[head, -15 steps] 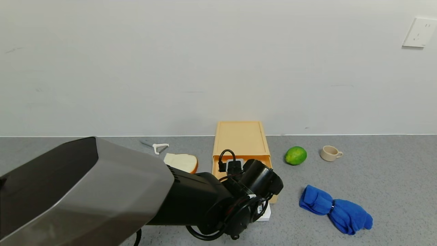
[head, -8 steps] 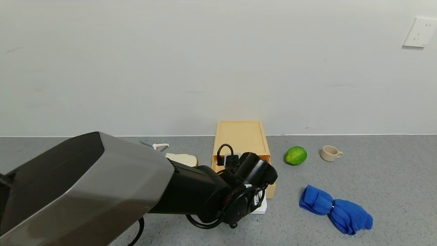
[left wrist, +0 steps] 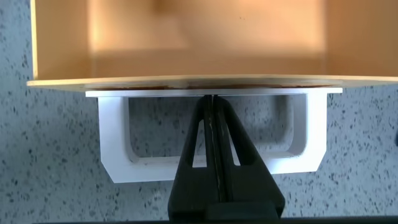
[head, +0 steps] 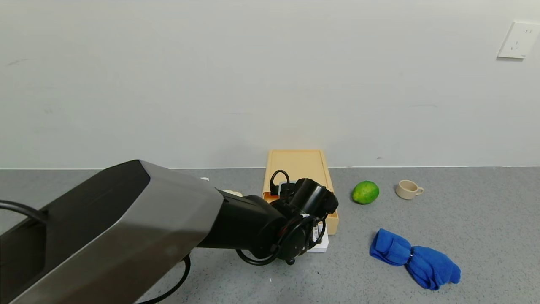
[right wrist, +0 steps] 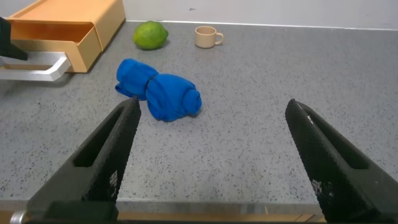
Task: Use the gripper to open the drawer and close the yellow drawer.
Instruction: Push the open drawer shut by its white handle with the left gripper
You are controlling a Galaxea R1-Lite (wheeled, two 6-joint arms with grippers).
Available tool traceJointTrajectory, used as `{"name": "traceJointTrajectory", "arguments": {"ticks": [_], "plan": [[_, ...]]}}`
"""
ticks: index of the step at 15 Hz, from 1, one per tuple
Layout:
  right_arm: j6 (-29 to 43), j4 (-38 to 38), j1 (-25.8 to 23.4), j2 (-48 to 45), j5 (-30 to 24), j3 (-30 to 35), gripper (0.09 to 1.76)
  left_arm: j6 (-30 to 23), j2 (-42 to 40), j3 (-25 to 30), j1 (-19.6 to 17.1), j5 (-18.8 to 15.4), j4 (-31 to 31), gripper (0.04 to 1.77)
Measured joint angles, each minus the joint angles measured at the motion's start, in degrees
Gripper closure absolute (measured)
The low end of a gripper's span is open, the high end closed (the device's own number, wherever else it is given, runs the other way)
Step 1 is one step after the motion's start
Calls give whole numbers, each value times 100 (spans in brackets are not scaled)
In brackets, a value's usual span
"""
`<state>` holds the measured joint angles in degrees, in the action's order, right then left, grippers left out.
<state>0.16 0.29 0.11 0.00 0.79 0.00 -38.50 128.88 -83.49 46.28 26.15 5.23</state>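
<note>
Grey speckled worktop (head: 464, 202) runs back to a plain white wall (head: 253, 76), which carries a white socket plate (head: 518, 40) high on the right. On the worktop sit a green lime (head: 365, 192), a small beige cup (head: 408, 189) and a crumpled blue cloth (head: 415, 258), all well apart to the right of the yellow drawer (head: 333, 220). That drawer stands partly pulled out of its flat yellow box (head: 297, 169) against the wall, its white loop handle (left wrist: 211, 167) toward the robot. The left gripper (left wrist: 214, 124) has its fingers pressed together, tips inside the handle loop at the drawer front. The big grey-and-black left arm (head: 126, 228) hides most of the drawer and handle from above, and nearly all of a pale object behind it. The right gripper (right wrist: 211, 155) hangs low over the near edge of the worktop, fingers spread wide, holding nothing.
</note>
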Motion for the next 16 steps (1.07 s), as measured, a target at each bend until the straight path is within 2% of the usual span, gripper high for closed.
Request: {"name": "traceJointTrajectory", "arguments": {"ticks": [8, 12, 16], "plan": [[2, 1, 0, 0, -2, 0, 14, 418, 273, -562, -286, -11, -6, 170], [2, 0, -1, 0, -2, 0, 14, 532, 414, -837, -458, -239, -6, 170], [2, 0, 0, 0, -2, 0, 14, 639, 516, -1036, -538, -251, -6, 170]]}}
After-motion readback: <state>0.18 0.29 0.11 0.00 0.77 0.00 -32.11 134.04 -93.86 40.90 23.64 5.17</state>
